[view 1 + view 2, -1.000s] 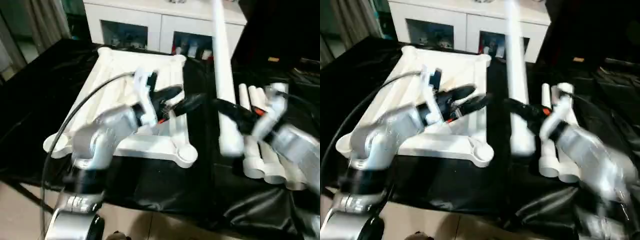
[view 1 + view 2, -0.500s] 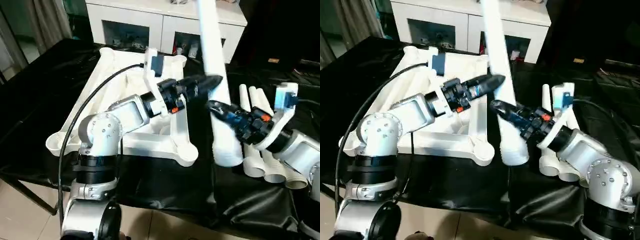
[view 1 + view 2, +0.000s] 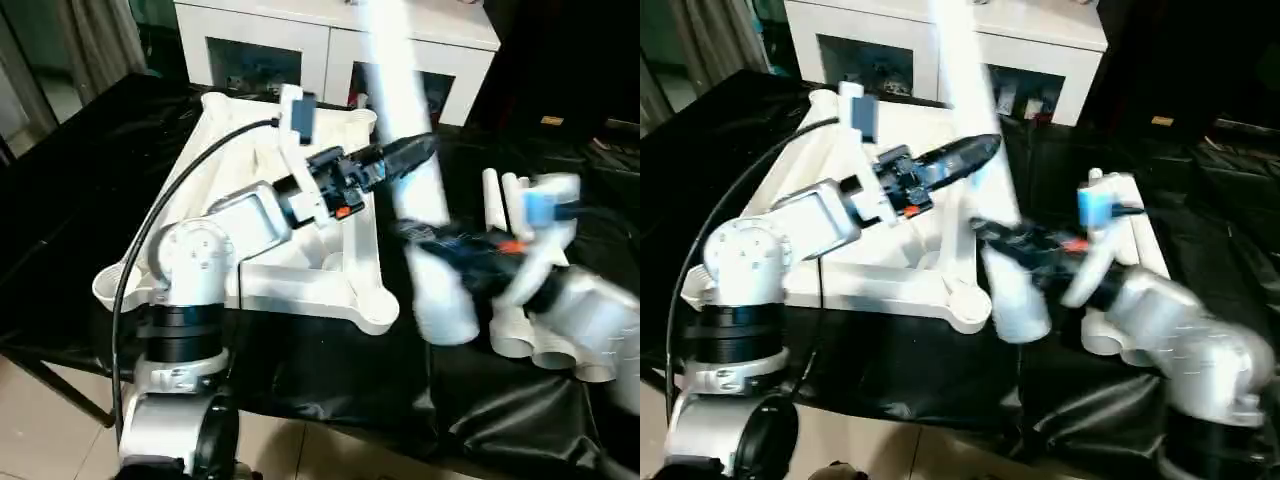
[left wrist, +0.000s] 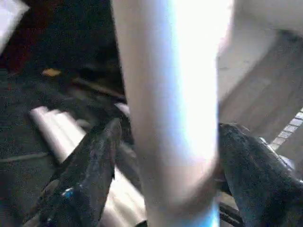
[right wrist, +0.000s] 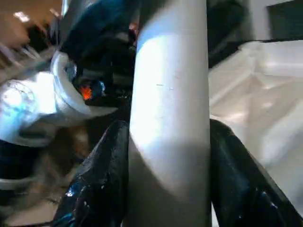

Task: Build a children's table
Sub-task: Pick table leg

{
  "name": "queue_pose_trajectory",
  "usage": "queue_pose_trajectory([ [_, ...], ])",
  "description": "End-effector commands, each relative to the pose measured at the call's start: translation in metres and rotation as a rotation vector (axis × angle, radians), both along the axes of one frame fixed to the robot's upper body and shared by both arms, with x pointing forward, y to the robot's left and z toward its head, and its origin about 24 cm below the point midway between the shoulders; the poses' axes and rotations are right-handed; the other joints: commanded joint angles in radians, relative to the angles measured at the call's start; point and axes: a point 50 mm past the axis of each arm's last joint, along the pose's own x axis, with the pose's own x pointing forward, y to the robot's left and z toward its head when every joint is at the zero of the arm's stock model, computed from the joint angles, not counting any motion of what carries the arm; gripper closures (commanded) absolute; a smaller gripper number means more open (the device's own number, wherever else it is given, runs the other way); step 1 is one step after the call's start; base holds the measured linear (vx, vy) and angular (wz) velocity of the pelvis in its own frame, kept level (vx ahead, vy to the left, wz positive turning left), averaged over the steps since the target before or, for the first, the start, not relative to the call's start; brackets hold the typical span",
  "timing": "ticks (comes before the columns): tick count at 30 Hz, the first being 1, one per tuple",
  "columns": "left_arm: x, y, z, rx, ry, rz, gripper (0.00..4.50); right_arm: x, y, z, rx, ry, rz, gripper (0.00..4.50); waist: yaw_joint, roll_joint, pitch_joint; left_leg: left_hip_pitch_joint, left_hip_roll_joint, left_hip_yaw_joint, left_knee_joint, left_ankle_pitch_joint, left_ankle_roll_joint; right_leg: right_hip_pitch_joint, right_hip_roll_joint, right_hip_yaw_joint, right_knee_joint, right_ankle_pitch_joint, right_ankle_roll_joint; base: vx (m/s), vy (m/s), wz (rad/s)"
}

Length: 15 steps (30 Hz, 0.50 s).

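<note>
**Tube leg held by the right gripper above the table**

Leg: a long round white plastic tube leg [image 3: 405, 150] stands nearly upright, tilted, over the big black-sheeted table [image 3: 70, 190], just beside the near right corner socket of the white ribbed rectangular plastic tabletop [image 3: 245, 170], which lies flat on the sheet. Left gripper [image 4: 165, 156]: its two black fingers [image 4: 90, 170] are closing on the tube from either side, higher up the tube. Right gripper [image 5: 168, 156]: its black fingers [image 5: 102, 175] clamp the same tube, near its lower end. Three more white tube legs [image 3: 530, 320] lie side by side on the sheet, to the right. Behind the table stands a white glass-door cabinet [image 3: 330, 50].
</note>
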Motion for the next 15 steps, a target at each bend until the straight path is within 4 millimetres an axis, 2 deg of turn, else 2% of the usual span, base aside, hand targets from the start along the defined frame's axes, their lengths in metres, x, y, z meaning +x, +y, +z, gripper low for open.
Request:
queue_pose_trajectory([
  [1,0.005,-0.005,0.011,-0.007,-0.008,0.053,1.28,0.004,0.010,0.006,-0.172,-0.110,-0.057,2.67,0.003,-0.006,-0.070,0.007,0.051,-0.023,-0.078,-0.098,-0.005,0.053,-0.069,0.046,-0.086,-0.235,-0.131,0.000,0.000,0.00],
  [2,0.006,-0.005,0.013,-0.041,0.011,0.070,1.30,0.006,0.012,0.003,-0.243,-0.137,-0.084,2.67,0.001,-0.009,-0.070,0.006,0.051,-0.022,-0.077,-0.098,-0.010,0.052,-0.067,0.046,-0.087,-0.230,-0.128,0.000,0.000,0.00],
  [4,0.010,-0.005,0.016,-0.103,0.053,0.106,1.66,0.011,0.015,0.000,-0.334,-0.170,-0.128,2.67,-0.004,-0.011,-0.068,0.005,0.046,-0.021,-0.075,-0.107,-0.018,0.055,-0.065,0.046,-0.088,-0.214,-0.134,0.000,0.000,0.00],
  [7,0.016,-0.002,0.016,-0.135,0.115,0.186,1.76,0.020,0.022,-0.001,-0.449,-0.240,-0.233,2.67,-0.004,-0.009,-0.069,0.003,0.045,-0.022,-0.075,-0.104,-0.008,0.053,-0.063,0.047,-0.084,-0.207,-0.130,0.000,0.000,0.00],
  [8,0.019,-0.001,0.014,-0.127,0.132,0.225,1.98,0.023,0.025,0.000,-0.475,-0.269,-0.279,2.67,-0.007,-0.010,-0.069,0.003,0.043,-0.022,-0.075,-0.102,-0.005,0.054,-0.062,0.047,-0.084,-0.200,-0.128,0.000,0.000,0.00],
  [13,0.022,0.000,0.009,-0.119,0.182,0.294,2.31,0.026,0.040,0.004,-0.478,-0.319,-0.334,2.67,-0.006,-0.006,-0.074,0.009,0.047,-0.021,-0.073,-0.074,0.010,0.053,-0.059,0.047,-0.072,-0.098,-0.152,0.000,0.000,0.00],
  [14,0.022,0.000,0.007,-0.111,0.199,0.311,2.44,0.027,0.043,0.004,-0.496,-0.334,-0.351,2.67,-0.007,-0.004,-0.076,0.009,0.048,-0.022,-0.072,-0.046,0.020,0.054,-0.058,0.046,-0.065,-0.032,-0.172,0.000,0.000,0.00],
  [15,0.022,0.000,0.005,-0.103,0.205,0.322,2.62,0.028,0.045,0.004,-0.504,-0.339,-0.356,2.67,-0.007,-0.002,-0.076,0.010,0.048,-0.022,-0.072,-0.038,0.023,0.056,-0.057,0.046,-0.063,-0.016,-0.178,0.000,0.000,0.00],
])
